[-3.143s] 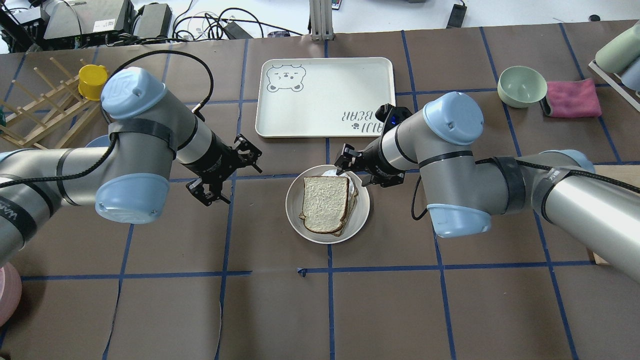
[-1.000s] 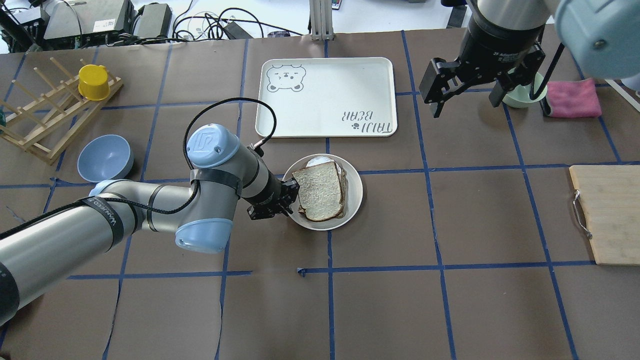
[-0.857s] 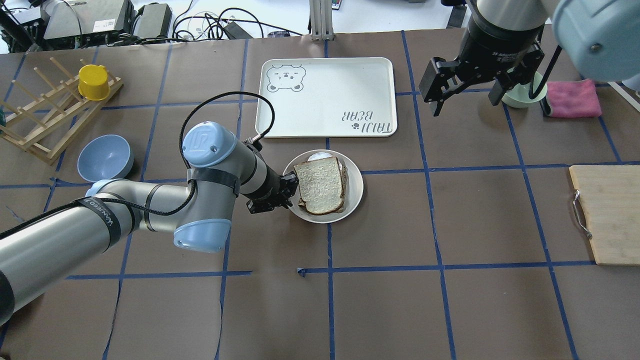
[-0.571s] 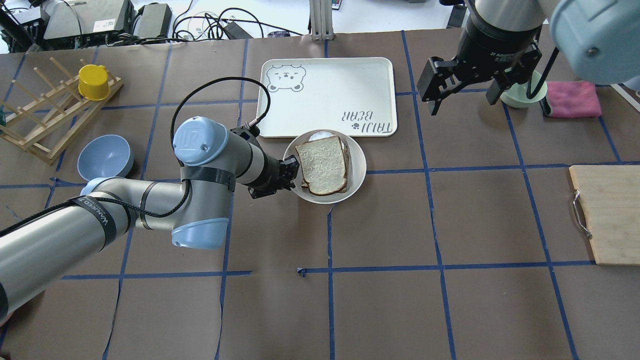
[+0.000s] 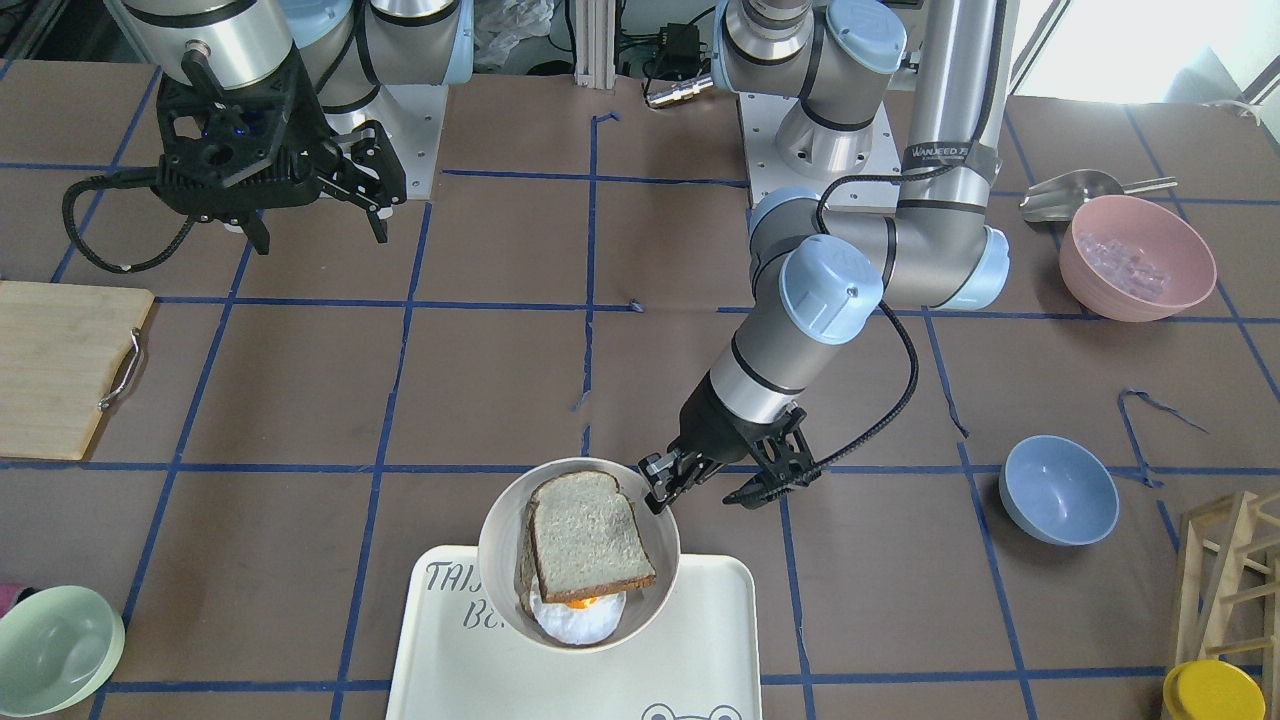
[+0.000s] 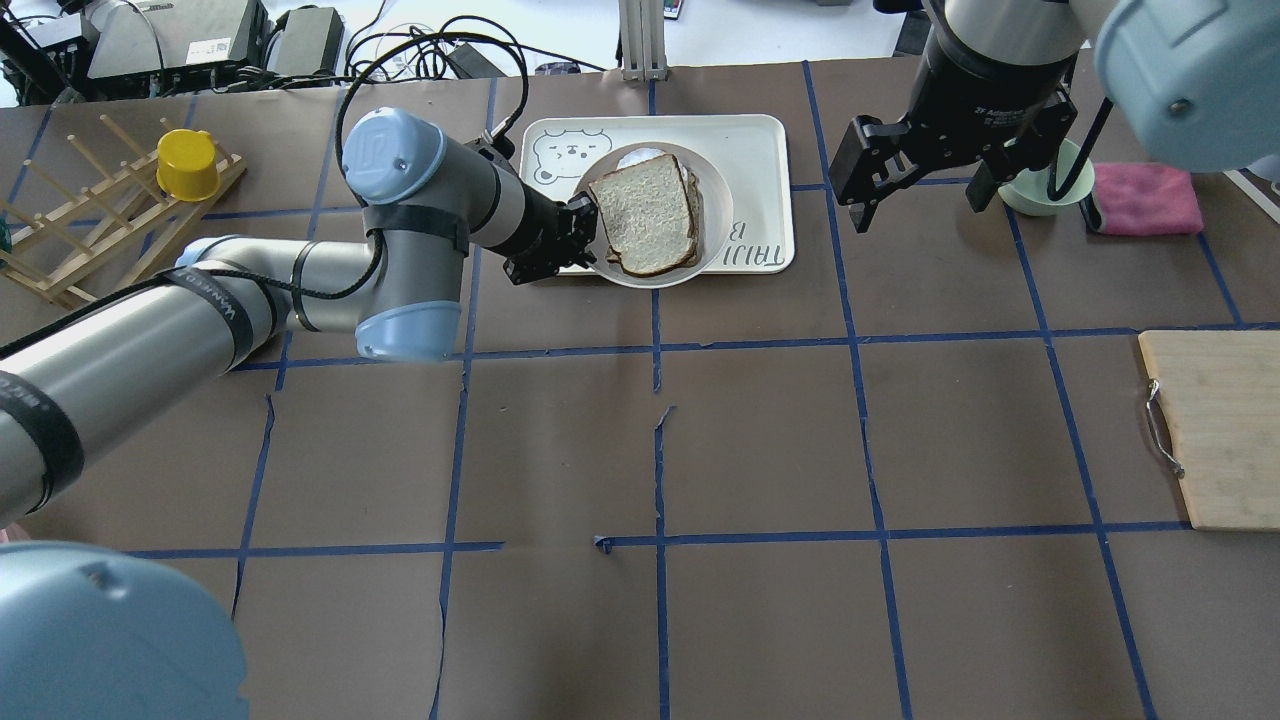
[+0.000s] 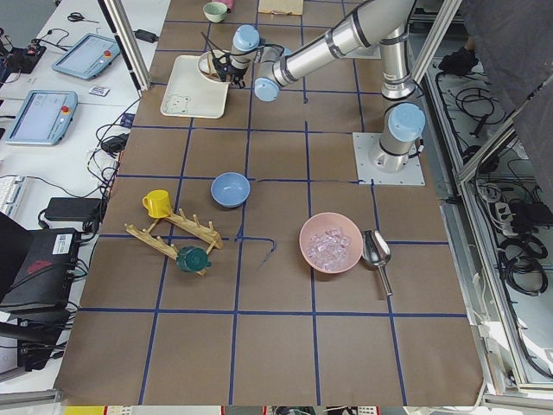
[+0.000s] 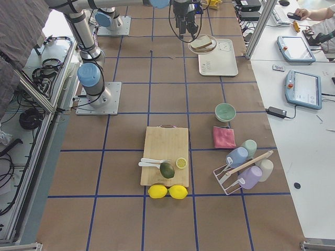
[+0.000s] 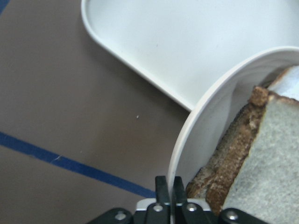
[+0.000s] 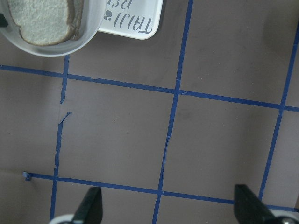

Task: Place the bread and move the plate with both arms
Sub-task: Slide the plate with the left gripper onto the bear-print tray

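Overhead exterior view: the silver-grey left arm (image 6: 300, 290), with its light blue joint caps, reaches across the brown, blue-taped counter (image 6: 760, 450) toward the far side. Its black two-fingered left pincer (image 6: 585, 222) is clamped narrowly on the rim of a round, shallow, cream-white plate (image 6: 722, 215). The left wrist camera confirms the grip — the two black fingertips (image 9: 161, 185) stand close together with the plate's thin white rim pinched between them.

The plate sits over the near part of a large white rectangular tray (image 6: 760, 150) printed with a bear face and "TAIJI BEAR" lettering. The plate's robot-side edge juts past the tray's edge, over the counter. Whether the plate rests on the tray or is held just above it cannot be told.

On the plate lies a slice of pale-crumbed bread (image 6: 650, 212) with a dark brown crust, stacked on a lower slice (image 5: 525, 572). In the front-facing view a fried egg (image 5: 578, 618) peeks out from between the two slices.

The black right pincer (image 6: 920, 205) hangs high to the right of the tray, well apart from the plate. Its fingers are spread wide and hold nothing — the right wrist camera shows only bare counter between them.

Partly hidden behind that pincer is a pale green bowl (image 6: 1040, 190), just beside a folded pink cloth (image 6: 1145, 198). A wooden cutting board (image 6: 1210, 430) with a metal handle lies at the counter's right edge. A yellow cup (image 6: 186, 165) sits on a wooden rack (image 6: 100, 240) at the far left.
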